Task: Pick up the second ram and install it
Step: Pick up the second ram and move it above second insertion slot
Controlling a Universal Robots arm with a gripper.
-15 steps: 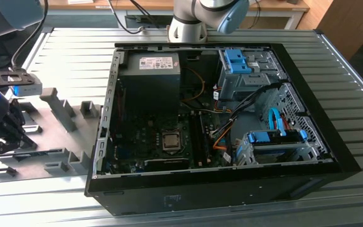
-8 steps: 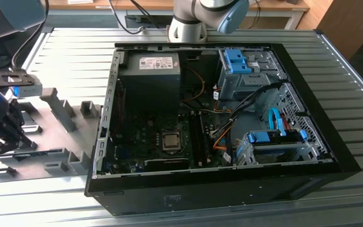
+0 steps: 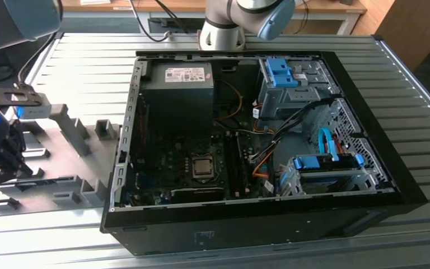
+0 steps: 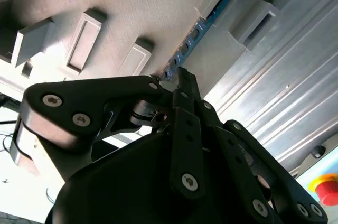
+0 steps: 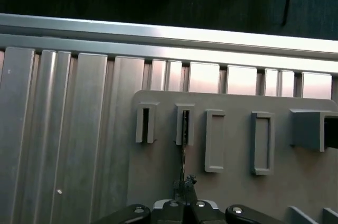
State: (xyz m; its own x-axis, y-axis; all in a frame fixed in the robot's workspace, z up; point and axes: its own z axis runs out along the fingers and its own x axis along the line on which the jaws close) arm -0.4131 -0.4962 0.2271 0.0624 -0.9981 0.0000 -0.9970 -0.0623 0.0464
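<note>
Gripper (image 5: 185,184) pinches second ram (image 5: 184,129) in fixture (image 5: 153,171).

A robotics lab or assembly workshop is indicated. A ribbed aluminium table (image 3: 402,67) is spread beneath the gripper (image 5: 184,183), by which the second ram (image 4: 203,23) is clasped over a grey slotted fixture plate (image 5: 237,192). An opened computer case (image 3: 237,235) is set right beside it, and a red emergency-stop button (image 4: 327,188) is seen beyond it.
</note>
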